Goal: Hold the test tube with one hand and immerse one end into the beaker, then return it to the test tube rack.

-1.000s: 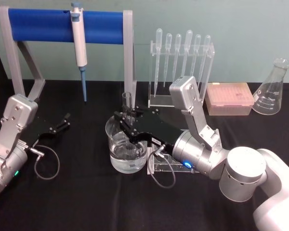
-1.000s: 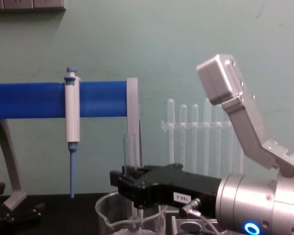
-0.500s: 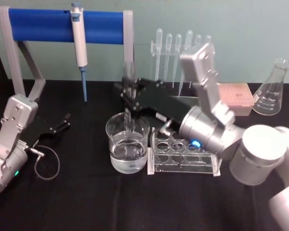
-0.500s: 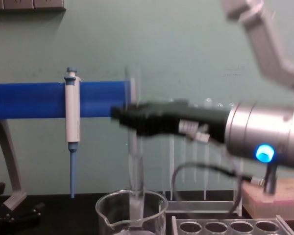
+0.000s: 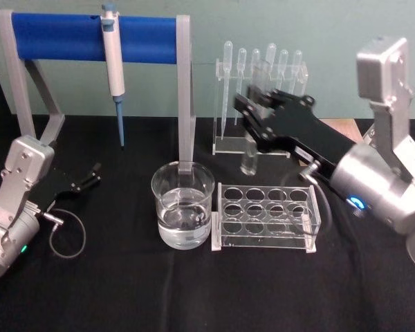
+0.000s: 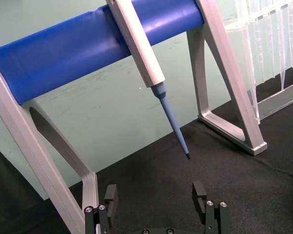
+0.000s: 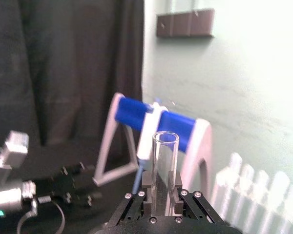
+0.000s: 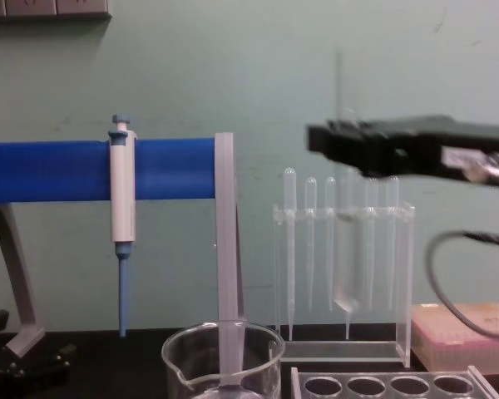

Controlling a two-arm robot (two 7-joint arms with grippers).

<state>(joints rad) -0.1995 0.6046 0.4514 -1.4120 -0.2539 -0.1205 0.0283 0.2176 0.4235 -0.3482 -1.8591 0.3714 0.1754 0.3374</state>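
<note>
My right gripper [image 5: 254,105] is shut on the test tube [image 5: 249,160], a clear glass tube that hangs upright in the air. The tube is to the right of the beaker [image 5: 183,206] and above the far side of the clear rack [image 5: 266,216]. From the chest the test tube [image 8: 347,249] hangs below the gripper [image 8: 337,148], its round end well above the rack [image 8: 382,385] and the beaker [image 8: 223,366]. The right wrist view shows the tube's open top [image 7: 165,146] between the fingers [image 7: 175,183]. The beaker holds clear liquid. My left gripper [image 5: 91,176] rests open on the black table at the left.
A blue-barred stand [image 5: 90,36] with a white-and-blue pipettor [image 5: 113,59] stands at the back left. A clear holder of plastic pipettes [image 5: 263,76] stands at the back, just behind the held tube. A pink box [image 8: 466,332] lies at the right.
My right gripper has lifted the test tube up out of the beaker and carried it to the right, so it now hangs over the rack. The left arm has stayed still.
</note>
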